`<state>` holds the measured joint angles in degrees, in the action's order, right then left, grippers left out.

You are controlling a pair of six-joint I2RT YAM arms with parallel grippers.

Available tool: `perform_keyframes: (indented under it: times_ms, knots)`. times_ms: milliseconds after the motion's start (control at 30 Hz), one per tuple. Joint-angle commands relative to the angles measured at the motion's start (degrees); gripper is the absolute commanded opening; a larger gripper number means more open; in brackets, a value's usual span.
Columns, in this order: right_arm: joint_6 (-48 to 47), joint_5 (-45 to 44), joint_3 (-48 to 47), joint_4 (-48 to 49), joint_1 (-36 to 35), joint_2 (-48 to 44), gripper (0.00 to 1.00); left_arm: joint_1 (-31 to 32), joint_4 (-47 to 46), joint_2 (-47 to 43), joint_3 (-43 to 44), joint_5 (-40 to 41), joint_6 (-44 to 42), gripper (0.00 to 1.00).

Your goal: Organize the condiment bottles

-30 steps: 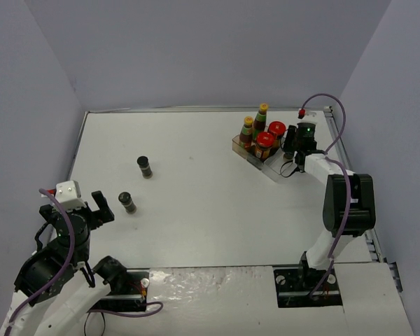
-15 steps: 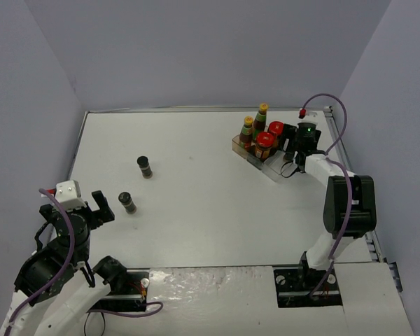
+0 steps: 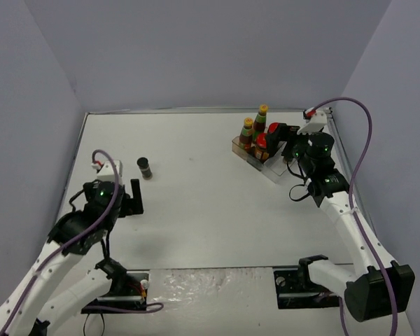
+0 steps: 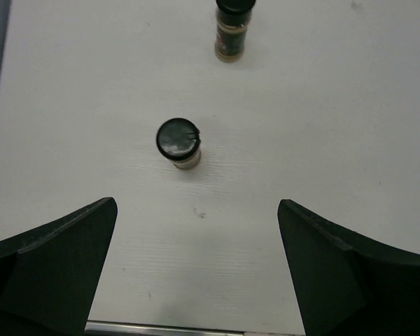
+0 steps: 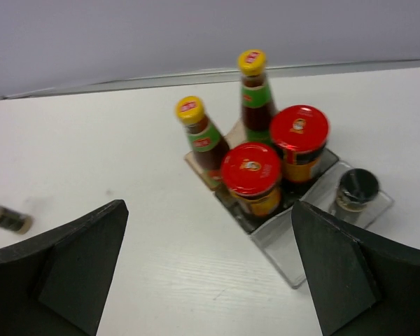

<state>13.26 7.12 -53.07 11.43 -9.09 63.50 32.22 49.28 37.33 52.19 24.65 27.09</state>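
Upper right, in tray (image 5: 278, 253): two bottles (image 5: 199, 133) (image 5: 256, 91), two jars (image 5: 252, 175) (image 5: 299, 136), one shaker (image 5: 355, 189). Centre left, on surface (image 3: 196, 210): two shakers (image 4: 178, 142) (image 4: 233, 31). Left hand (image 4: 197, 203), right hand (image 5: 210, 204): released, empty.

Overhead, two wrist views; shakers (image 3: 145, 166) shared

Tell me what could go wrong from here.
1. The open left gripper sits short of the near shaker; an off-centre approach could tip that small upright bottle and send it rolling.
2. The tray's back-left half is tightly packed; the open right gripper close by could nudge the front red-lidded jar.
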Motion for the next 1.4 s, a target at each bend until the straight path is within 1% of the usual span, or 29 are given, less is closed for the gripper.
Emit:
perform_keyframes:
  times_ms: [0,33,100,167,233,367,533,700,767,833,1033,1133,1200,1267,1367]
  knots:
    - [3.73,4.27,3.32,0.55,-3.55,-5.72,1.0,-0.54,-1.77,9.18,3.37,-5.77,5.93,0.97]
    - [4.45,5.25,4.31,0.64,-3.83,-6.59,1.0,-1.04,-1.87,11.0,3.66,-5.78,6.32,0.97]
    - [5.99,8.03,6.81,0.87,-4.46,-8.69,1.0,-3.6,-3.34,15.72,3.94,-8.27,6.5,0.97]
    - [6.61,9.93,8.53,0.89,-4.81,-10.38,1.0,-8.11,-4.73,19.79,3.96,-11.39,6.59,0.97]
    - [6.56,10.81,9.69,0.02,-4.91,-12.11,1.0,-10.49,-5.76,20.99,3.88,-13.53,6.59,0.97]
    - [6.01,11.8,11.43,-2.0,-5.04,-15.36,1.0,-15.14,-6.56,23.92,4.32,-13.27,5.27,0.97]
    - [5.46,12.81,12.8,-3.67,-5.06,-18.28,1.0,-18.37,-6.15,28.89,4.76,-15.15,3.77,0.97]
    - [5.75,13.3,13.58,-3.99,-5.06,-19.73,1.0,-20.2,-6.89,33.24,4.12,-16.44,3.37,0.97]
    - [5.73,13.53,13.69,-4.05,-5.06,-20.07,1.0,-20.68,-7.34,35.14,3.8,-16.73,3.32,0.95]
    - [5.6,13.61,13.82,-4.05,-5.13,-20.26,1.0,-21.39,-8.44,35.81,3.33,-17.02,3.35,0.89]
    - [5.46,14.14,14.45,-4.2,-5.14,-21.24,1.0,-22.85,-9.89,38.73,3.32,-17.98,3.32,0.65]
    - [5.29,14.25,14.82,-4.48,-5.06,-22.07,1.0,-22.9,-10.32,38.79,3.27,-19.06,3.32,0.47]
    - [5.2,14.16,15.01,-4.74,-5.14,-22.44,1.0,-22.9,-10.76,38.7,3.27,-19.95,3.23,0.37]
    - [5.12,14.23,14.94,-5.06,-5.07,-22.84,1.0,-22.82,-10.55,38.62,3.8,-21.14,3.15,0.23]
    - [5.18,14.45,14.77,-5.33,-5.08,-23.34,1.0,-22.1,-11.09,37.79,5.23,-23.81,3.35,0.07]
